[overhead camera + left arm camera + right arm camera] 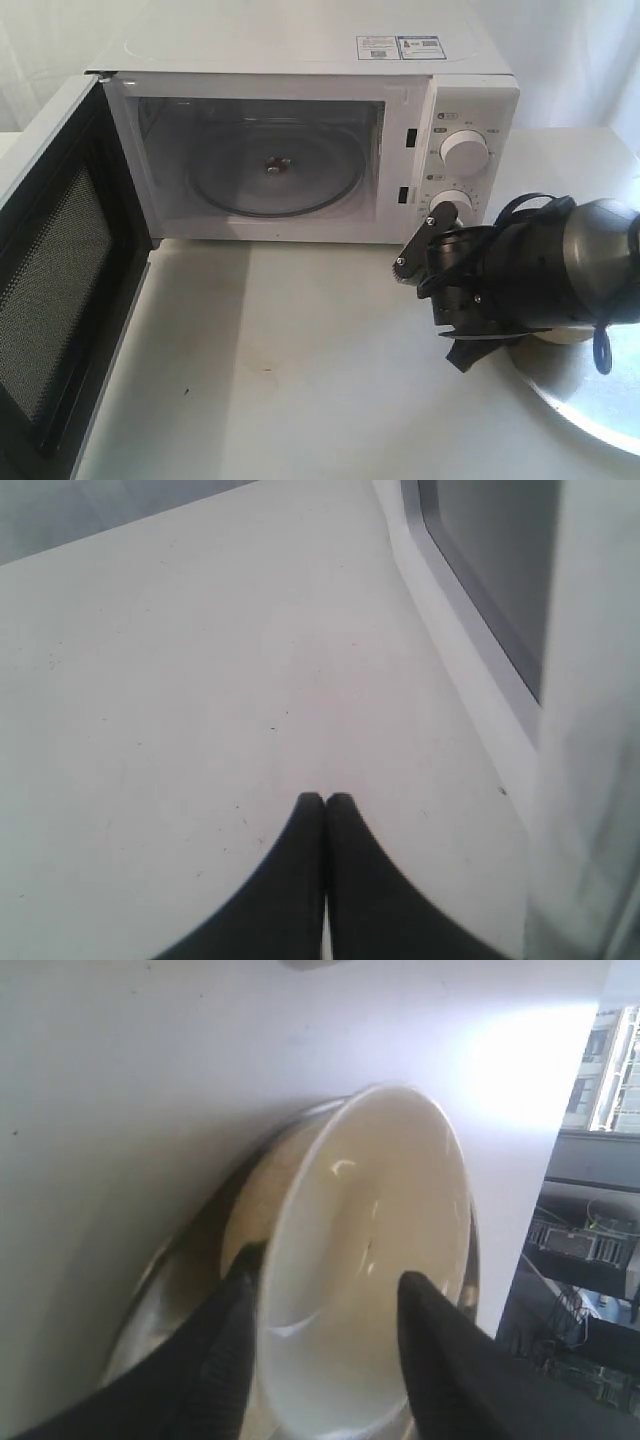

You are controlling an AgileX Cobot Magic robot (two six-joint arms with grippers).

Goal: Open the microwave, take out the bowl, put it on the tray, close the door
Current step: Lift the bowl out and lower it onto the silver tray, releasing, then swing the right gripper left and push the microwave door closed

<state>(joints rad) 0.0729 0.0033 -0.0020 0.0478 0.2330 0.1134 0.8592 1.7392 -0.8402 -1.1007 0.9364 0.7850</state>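
The door stands swung wide from the microwave, whose cavity shows only its glass turntable. Before the microwave's dial end, the bowl is within the tray rim. The right gripper is spread astride the bowl's edge, one finger inside and one outside. The left gripper, pinched together on nothing, hangs over bare table beside the door.

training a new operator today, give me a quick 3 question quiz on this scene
1. True or false: the microwave turntable is bare.
2. The door is: A shut, B wide open, C removed.
3. Which gripper's jaws straddle the bowl rim, left or right?
Key: 1 true. 2 B. 3 right gripper; the bowl is at the tray, and the left gripper is shut over the table.
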